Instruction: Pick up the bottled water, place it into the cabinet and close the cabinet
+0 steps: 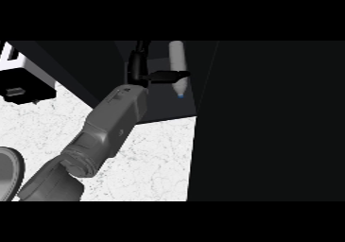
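Note:
The bottled water (177,59) is a pale bottle with a blue cap (180,96). It sits inside the dark cabinet (164,106) at the top middle, with the cap end towards me. My left hand (138,71) is inside the cabinet just left of the bottle, on a grey forearm (112,123) that rises from the lower left. Its fingers (141,49) point straight up and away from the bottle. The thumb (168,74) stretches right and crosses in front of the bottle's lower part. The hand looks open. My right hand does not show.
The cabinet's open door (272,118), a tall dark panel, fills the right side. The white speckled counter (154,160) lies below the cabinet. A grey plate (4,175) pokes in at the lower left edge. A black object (21,92) sits at the upper left.

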Robot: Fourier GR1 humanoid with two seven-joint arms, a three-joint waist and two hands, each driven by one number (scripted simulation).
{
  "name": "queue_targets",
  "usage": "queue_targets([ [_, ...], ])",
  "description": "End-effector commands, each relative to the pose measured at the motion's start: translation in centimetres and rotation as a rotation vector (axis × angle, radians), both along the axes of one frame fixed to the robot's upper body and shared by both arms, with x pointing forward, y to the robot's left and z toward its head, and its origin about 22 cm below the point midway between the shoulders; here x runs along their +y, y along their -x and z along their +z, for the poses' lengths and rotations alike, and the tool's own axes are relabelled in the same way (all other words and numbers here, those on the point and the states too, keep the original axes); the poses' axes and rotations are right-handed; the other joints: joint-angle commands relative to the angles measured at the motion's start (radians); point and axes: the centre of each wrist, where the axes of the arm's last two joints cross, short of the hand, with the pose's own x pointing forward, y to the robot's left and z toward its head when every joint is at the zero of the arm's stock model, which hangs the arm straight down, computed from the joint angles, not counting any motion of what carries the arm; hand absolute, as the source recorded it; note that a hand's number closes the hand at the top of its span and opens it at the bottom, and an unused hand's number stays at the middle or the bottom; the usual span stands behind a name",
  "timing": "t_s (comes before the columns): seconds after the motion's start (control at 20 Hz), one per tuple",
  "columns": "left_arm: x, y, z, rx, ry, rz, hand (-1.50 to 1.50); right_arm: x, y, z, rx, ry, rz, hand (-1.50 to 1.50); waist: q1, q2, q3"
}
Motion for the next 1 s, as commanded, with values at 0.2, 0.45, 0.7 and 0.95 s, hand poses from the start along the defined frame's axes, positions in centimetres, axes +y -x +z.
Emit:
queue_targets([
  [0.2,-0.9,0.4,-0.2,-0.105,0.057,-0.062,1.50,0.0,0.0,0.2,0.001,0.010,-0.013,-1.50,0.028,-0.017,0.000],
  [0.45,-0.5,1.3,-1.9,-0.094,0.127,-0.091,1.50,-0.2,0.5,-0.5,0.005,0.042,0.003,-1.50,0.050,-0.028,0.001],
  [0.7,-0.7,1.9,-2.6,-0.090,0.157,-0.114,1.50,0.7,1.0,0.1,0.009,0.081,0.032,-1.50,0.057,-0.035,0.001],
  [0.95,-0.9,3.8,-4.6,-0.060,0.235,-0.160,1.50,1.5,0.7,1.1,0.018,0.081,0.013,-1.50,0.105,-0.048,0.001],
])
